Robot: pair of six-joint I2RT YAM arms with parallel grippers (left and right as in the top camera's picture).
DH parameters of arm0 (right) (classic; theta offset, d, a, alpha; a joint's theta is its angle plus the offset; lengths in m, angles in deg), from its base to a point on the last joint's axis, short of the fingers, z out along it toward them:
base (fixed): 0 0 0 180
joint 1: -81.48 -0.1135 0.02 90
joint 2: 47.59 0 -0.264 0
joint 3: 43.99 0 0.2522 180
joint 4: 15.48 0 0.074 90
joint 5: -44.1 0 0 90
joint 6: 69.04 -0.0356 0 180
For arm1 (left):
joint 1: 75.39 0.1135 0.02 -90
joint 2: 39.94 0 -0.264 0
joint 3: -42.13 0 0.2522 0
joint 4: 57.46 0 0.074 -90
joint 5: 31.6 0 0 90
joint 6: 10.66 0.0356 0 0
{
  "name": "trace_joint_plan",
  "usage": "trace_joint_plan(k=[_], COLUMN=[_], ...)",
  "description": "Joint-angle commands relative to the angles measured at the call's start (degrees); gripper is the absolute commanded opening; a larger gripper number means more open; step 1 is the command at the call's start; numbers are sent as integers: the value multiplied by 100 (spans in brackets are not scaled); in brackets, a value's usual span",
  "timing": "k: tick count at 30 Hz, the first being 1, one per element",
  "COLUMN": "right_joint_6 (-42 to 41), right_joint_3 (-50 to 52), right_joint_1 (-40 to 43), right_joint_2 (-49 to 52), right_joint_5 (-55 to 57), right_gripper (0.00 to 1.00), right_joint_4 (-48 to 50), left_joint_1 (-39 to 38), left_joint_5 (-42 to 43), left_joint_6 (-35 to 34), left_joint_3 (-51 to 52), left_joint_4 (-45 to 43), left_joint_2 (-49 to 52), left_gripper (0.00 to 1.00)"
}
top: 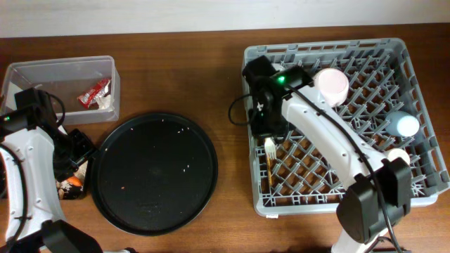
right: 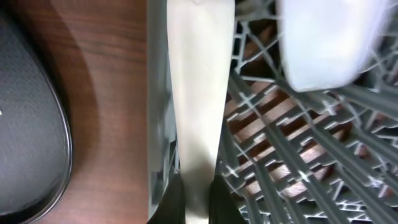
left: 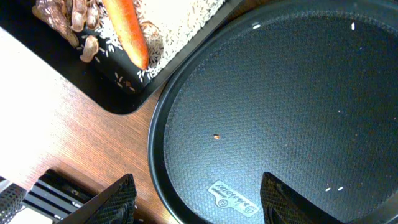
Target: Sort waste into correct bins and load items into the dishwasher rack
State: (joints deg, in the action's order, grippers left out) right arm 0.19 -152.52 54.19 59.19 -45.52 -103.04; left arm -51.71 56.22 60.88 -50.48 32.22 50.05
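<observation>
My right gripper (right: 198, 199) is shut on the white fork (right: 196, 93), just inside the left wall of the grey dishwasher rack (top: 415, 56). From overhead the gripper (top: 266, 125) partly hides the fork. The rack holds the pinkish bowl (top: 330, 83), the light-blue cup (top: 406, 125), the white cup (top: 397, 156) and the chopstick (top: 269, 172). My left gripper (left: 205, 208) is open and empty over the round tray's rim. The carrot (left: 124, 31) and food scraps (left: 62, 15) lie in the shallow black tray (left: 118, 99). The red wrapper (top: 93, 91) and napkin (top: 105, 102) lie in the clear tub (top: 42, 70).
The large round black tray (top: 155, 172) lies between the bins and the rack, with a few crumbs on it. My left arm partly covers the shallow black tray (top: 70, 188) at the table's left edge. A pale blurred bowl (right: 323, 43) sits close to the fork.
</observation>
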Motion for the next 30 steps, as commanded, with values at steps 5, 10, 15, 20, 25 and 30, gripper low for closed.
trace_joint_plan(k=[5,10,15,20,25,30], right_joint_6=[-74,-72,20,1123,2035,2035], right_joint_3=[1567,1449,741,743,741,935], right_joint_1=[37,68,210,1526,2371,3047], right_joint_2=[4,-153,-1314,-1751,-1751,-2415], right_joint_5=[-57,-33,422,-262,-1054,-1045], right_gripper=[5,31,48,79,99,99], right_joint_4=[1342,1226,785,529,643,15], left_joint_1=[11,-2,-544,-1613,-2264,-2240], left_joint_5=[-20,-4,90,496,1099,732], left_joint_6=[-35,-33,190,953,1580,1718], left_joint_3=[17,17,17,15,-175,81], left_joint_4=[-7,0,-111,-522,-721,238], left_joint_2=[-66,-66,-68,-68,42,-450], left_gripper=[64,64,69,79,99,99])
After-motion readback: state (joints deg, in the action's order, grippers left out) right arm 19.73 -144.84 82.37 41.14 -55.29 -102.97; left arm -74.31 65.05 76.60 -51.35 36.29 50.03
